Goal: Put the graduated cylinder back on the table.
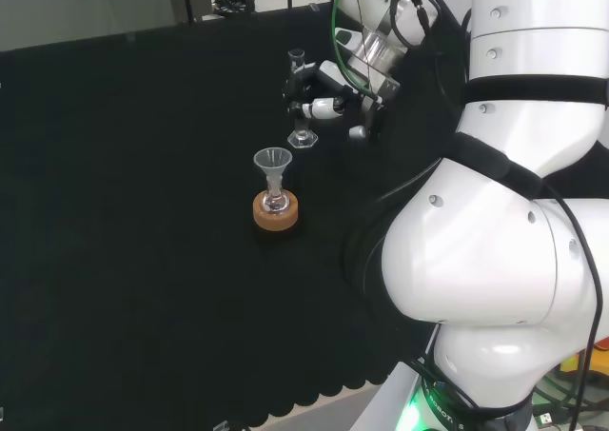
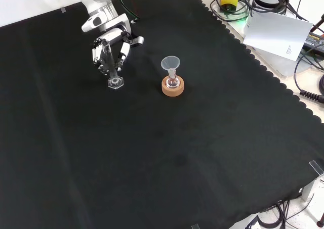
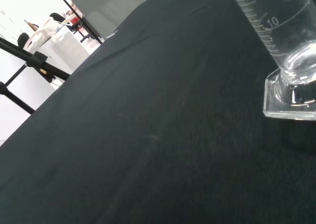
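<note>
two pieces of clear ware are seen on the black cloth of the table (image 2: 202,153): a graduated cylinder (image 2: 112,67) and a small flask (image 2: 172,80) with a funnel (image 2: 170,63) set in its neck. the flask is seated in a cork ring stand (image 2: 172,87). the graduated cylinder is stood upright, its hexagonal foot down at the cloth; whether the foot is fully resting on the cloth cannot be told for sure, though in the wrist view the foot (image 3: 290,98) appears set against the cloth with scale marks visible on the tube above it. the hand (image 2: 109,49) is curled round the upper part of the cylinder, fingers on both sides of the tube, so the cylinder is held. in the front view the hand is entered from the top left, and the cylinder is placed to the left of the flask and stand, near but apart from them. in the head view the graduated cylinder (image 1: 300,103) is found farther off than the cork ring stand (image 1: 275,212) and slightly to its right, with the hand (image 1: 324,103) closed on it from the right. the funnel (image 1: 273,162) is shown upright above the stand. white arm links (image 1: 504,212) are seen at the right of the head view. cables and a sheet of paper (image 2: 276,32) are lying beyond the cloth's scalloped edge at the front view's upper right.
</note>
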